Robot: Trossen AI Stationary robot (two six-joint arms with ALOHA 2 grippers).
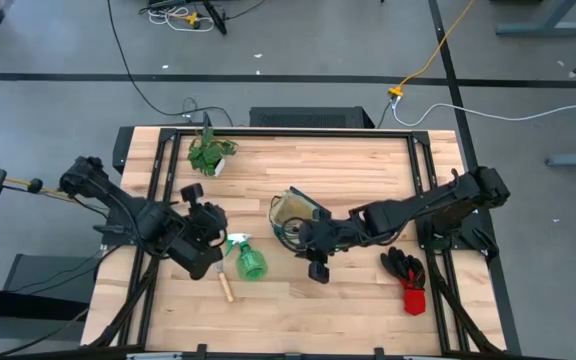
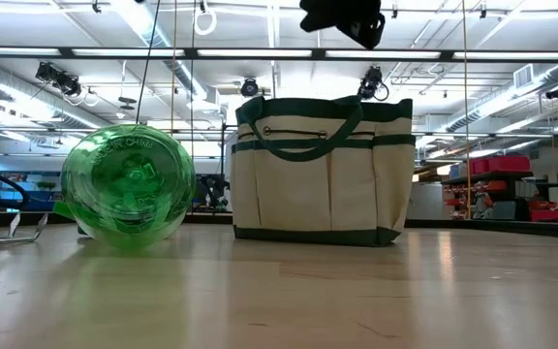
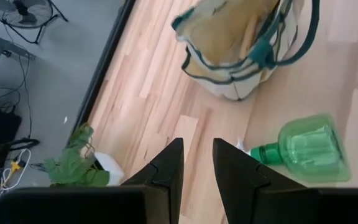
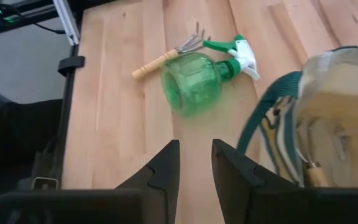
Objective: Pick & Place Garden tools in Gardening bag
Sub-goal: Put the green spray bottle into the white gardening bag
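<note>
Green spray bottle (image 2: 128, 194) lying close on the wooden table (image 1: 348, 170), hand rake (image 4: 166, 55) touching it, cream gardening bag (image 2: 322, 170) upright mid-table, right gripper (image 4: 194, 163) slightly parted beside bag, left gripper (image 3: 197, 167) slightly parted above bottle, gloves (image 1: 408, 275) well apart, potted plant (image 1: 208, 153) far.

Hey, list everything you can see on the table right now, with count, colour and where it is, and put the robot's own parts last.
Cream fabric gardening bag with dark green trim: one, upright near the table's middle.
Clear green plastic spray bottle with white trigger: one, lying on its side left of the bag.
Wooden-handled metal hand rake: one, lying beside the spray bottle, partly under the left arm.
Black-and-red gloves: one pair, right front of the table.
Small leafy green potted plant: one, back left of the table.
Wooden-handled item: one, inside the bag; type unclear.
Left claw: one, dark, open, above the rake.
Right claw: one, dark, open, just in front of the bag.
</note>
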